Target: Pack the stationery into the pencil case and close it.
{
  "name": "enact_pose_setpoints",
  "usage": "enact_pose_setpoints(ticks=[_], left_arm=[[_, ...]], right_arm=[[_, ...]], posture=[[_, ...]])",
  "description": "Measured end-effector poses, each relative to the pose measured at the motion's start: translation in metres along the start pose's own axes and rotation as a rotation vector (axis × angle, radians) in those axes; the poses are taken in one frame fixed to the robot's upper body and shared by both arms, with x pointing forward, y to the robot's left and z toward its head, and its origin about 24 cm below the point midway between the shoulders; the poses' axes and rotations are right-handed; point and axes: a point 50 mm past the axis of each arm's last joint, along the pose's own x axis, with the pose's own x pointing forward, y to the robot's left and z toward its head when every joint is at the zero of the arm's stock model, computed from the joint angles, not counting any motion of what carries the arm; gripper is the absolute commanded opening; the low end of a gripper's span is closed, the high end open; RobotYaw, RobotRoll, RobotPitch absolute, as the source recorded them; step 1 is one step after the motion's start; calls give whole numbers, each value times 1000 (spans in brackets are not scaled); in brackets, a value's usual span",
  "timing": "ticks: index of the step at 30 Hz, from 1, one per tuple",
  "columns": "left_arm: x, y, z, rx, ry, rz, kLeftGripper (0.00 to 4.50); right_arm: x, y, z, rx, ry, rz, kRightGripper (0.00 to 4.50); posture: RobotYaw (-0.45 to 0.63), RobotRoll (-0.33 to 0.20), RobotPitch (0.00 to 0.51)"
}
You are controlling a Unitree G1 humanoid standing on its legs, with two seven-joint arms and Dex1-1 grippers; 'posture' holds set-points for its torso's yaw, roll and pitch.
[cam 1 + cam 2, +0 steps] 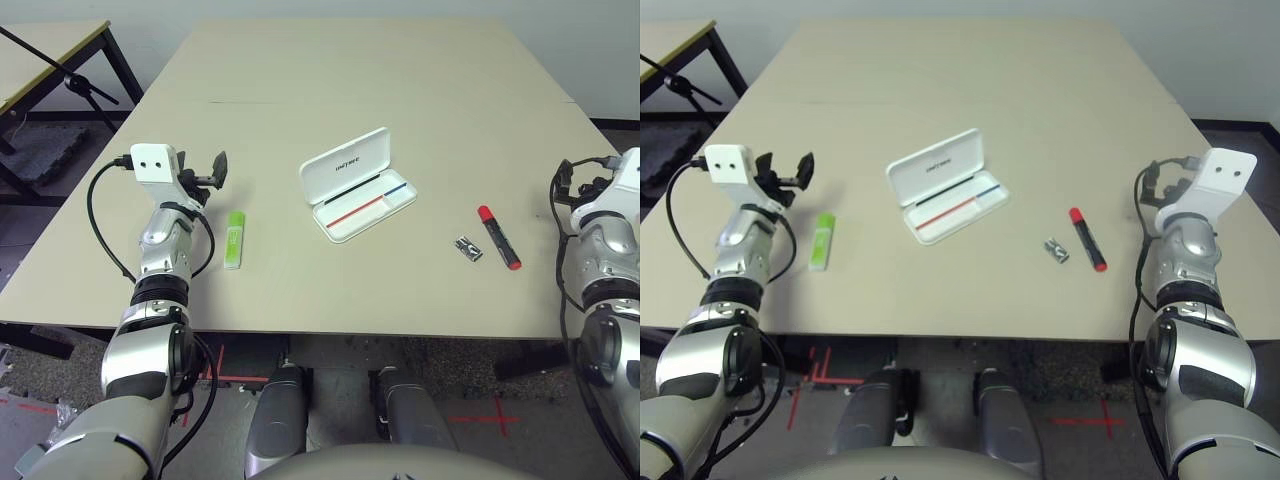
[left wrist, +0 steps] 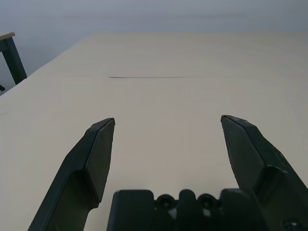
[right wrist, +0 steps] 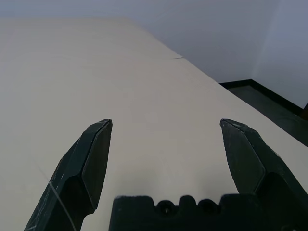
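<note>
The red marker [image 1: 499, 238], a slim cylinder with a black barrel, lay nearest the front table [image 1: 400, 80] edge on the robot's right, with the small black-and-silver clip [image 1: 468, 249] just beside it on its inner side. The lime-green highlighter [image 1: 234, 239], a stubby glossy plastic stick, lay at about the same depth on the left, just beside the left forearm. This spread probably put each item within reach of the arm on its own side. Both tools hovered above the matte beige tabletop, holding nothing: the left gripper [image 2: 162, 126] showed its wedge-shaped black fingers spread wide, and the right gripper [image 3: 163, 126] likewise stood fully parted, apparently ready for a first pick. Farther in, near the table's middle and between the two groups of stationery, the pencil case [image 1: 357, 184] lay open, a flat white hard-plastic box with rounded corners. Its hinged lid, bearing small dark lettering, was folded back on the far side, and the shallow tray with a red and blue stripe faced the robot, empty, so no packing had yet been done.
</note>
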Motion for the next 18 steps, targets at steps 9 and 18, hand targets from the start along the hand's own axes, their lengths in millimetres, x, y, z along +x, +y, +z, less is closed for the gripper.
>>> enact_pose_setpoints(ticks=[9,18], left_arm=[[0,-4,-3,-6,10,-8,4443],[2,-5,0,-3,-1,-18,4443]], right_arm=[[0,0,0,-2,1,6,4500],[0,1,1,-1,13,78,4500]], posture=[[22,0,100],[43,0,93]])
